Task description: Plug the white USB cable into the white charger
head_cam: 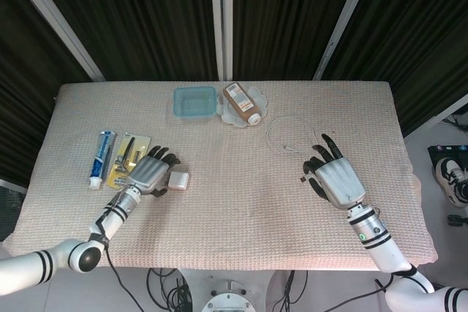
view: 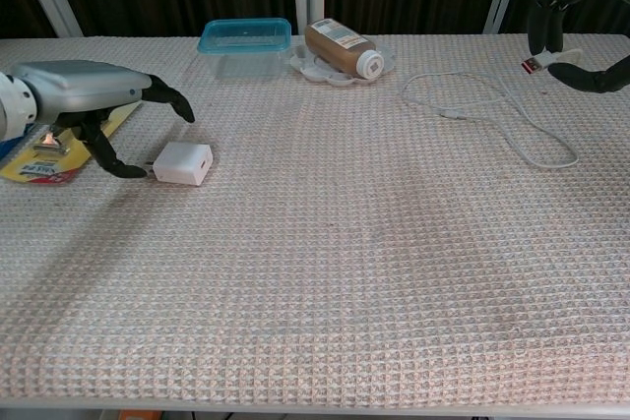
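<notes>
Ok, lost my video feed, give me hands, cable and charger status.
Left hand beside white charger, not gripping. Right hand pinches the plug of white USB cable. Nothing between them.

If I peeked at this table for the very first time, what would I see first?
Probably the two big grey robot hands: the left hand beside the little white charger, and the right hand pinching one end of the white USB cable, which loops across the table. After that, the brown bottle lying on its side next to a blue tub at the back.
</notes>
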Robot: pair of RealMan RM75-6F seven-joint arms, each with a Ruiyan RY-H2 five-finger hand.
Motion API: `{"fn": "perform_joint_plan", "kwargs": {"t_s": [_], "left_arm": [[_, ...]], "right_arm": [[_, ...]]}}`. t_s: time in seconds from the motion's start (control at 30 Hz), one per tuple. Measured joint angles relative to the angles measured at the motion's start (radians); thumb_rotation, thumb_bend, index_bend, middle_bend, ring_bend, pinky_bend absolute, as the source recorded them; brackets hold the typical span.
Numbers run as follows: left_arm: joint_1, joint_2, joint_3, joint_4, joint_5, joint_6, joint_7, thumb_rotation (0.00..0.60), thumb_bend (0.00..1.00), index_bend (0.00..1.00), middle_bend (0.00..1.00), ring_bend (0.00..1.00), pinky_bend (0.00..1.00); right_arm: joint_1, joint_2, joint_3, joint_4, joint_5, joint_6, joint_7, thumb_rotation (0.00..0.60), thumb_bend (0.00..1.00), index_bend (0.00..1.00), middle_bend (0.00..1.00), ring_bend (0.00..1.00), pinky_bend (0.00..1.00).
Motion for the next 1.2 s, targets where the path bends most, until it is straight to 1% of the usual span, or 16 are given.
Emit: {"fn": "perform_joint_plan", "kwargs": {"t_s": [0.17,0.33,0.47,0.63,0.83,1.03,1.13,1.2], "left_arm": [[-0.017,-0.024,0.017,0.004,-0.069,0.011,0.037,0.600,0.25,0.25,0.19,0.02,0.00],[-0.032,-0.051,0.031,0.002,-0.130,0.045,0.060,0.600,0.25,0.28,0.21,0.04,0.00],[-0.043,-0.061,0.040,0.009,-0.131,0.046,0.050,0.600,0.25,0.29,0.22,0.04,0.00],[-0.053,-0.065,0.047,0.017,-0.105,0.051,0.025,0.600,0.26,0.29,0.22,0.04,0.00],[-0.067,-0.064,0.053,0.028,-0.102,0.055,0.014,0.600,0.26,0.32,0.24,0.05,0.00],[-0.075,-0.073,0.058,0.039,-0.110,0.058,0.007,0.600,0.27,0.39,0.32,0.10,0.00],[-0.074,-0.079,0.054,0.041,-0.105,0.070,-0.010,0.600,0.28,0.45,0.38,0.15,0.00],[-0.070,-0.084,0.051,0.041,-0.102,0.089,-0.017,0.600,0.28,0.47,0.42,0.18,0.00]], "right_arm": [[-0.005,-0.003,-0.006,0.011,-0.002,0.001,0.019,0.600,0.35,0.58,0.49,0.20,0.00],[-0.009,-0.006,-0.008,0.022,-0.002,0.003,0.041,0.600,0.35,0.58,0.49,0.20,0.00],[-0.012,-0.008,-0.011,0.030,-0.002,0.004,0.054,0.600,0.35,0.58,0.49,0.20,0.00],[-0.017,-0.010,-0.012,0.036,0.001,0.006,0.065,0.600,0.35,0.58,0.49,0.20,0.00],[-0.020,-0.009,-0.012,0.038,0.004,0.008,0.068,0.600,0.35,0.58,0.49,0.20,0.00],[-0.023,-0.013,-0.013,0.040,0.007,0.007,0.069,0.600,0.35,0.58,0.49,0.20,0.00],[-0.022,-0.015,-0.012,0.040,0.010,0.003,0.069,0.600,0.35,0.58,0.49,0.20,0.00],[-0.018,-0.019,-0.011,0.041,0.013,-0.005,0.069,0.600,0.35,0.58,0.49,0.20,0.00]]}}
